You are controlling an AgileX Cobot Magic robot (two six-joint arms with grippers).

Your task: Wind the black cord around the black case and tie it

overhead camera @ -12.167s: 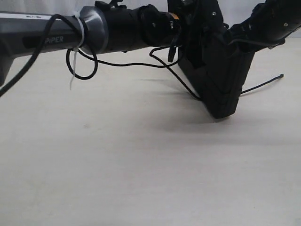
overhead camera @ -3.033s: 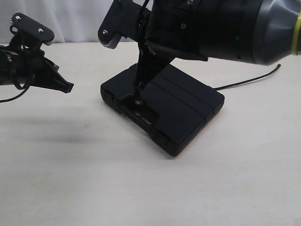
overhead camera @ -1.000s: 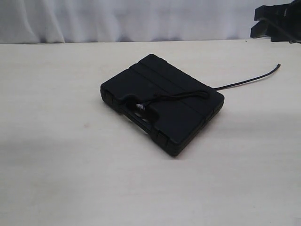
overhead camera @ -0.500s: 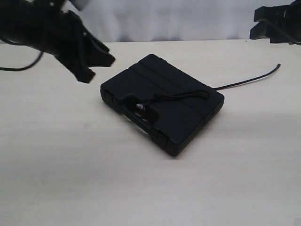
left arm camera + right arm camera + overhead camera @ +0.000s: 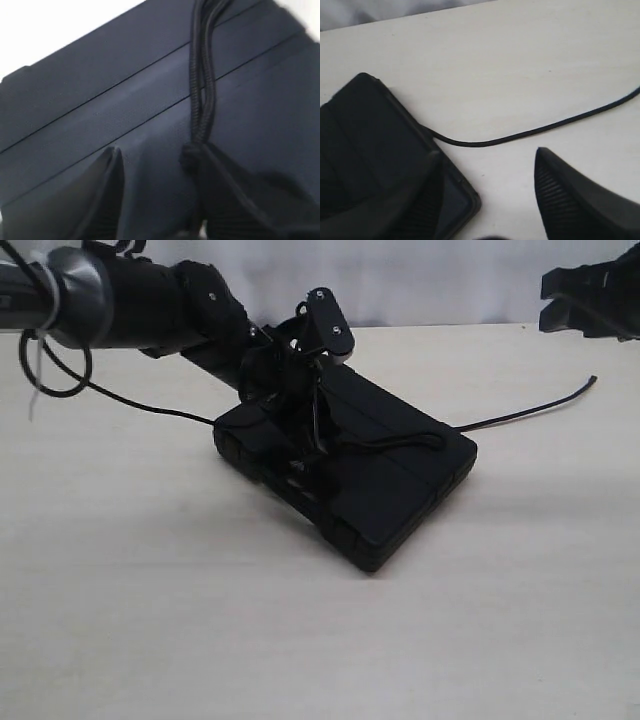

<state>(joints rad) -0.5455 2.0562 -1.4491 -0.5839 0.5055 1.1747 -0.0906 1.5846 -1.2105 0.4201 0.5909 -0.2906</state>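
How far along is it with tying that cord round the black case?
Mostly done, it seems: the cord runs doubled across the case lid to what looks like a knot by the handle. In hand: the left fingers, spread apart, sit over that knot; the right fingers hang open, well aside. Left: a loose end trails on the table, and whether the knot is tight I cannot tell.

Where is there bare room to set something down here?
The table is bare all along the near side of the black case. Crowded: over the case's handle end, where the left gripper hangs with open jaws, and the far right, where the black cord trails near the right gripper.
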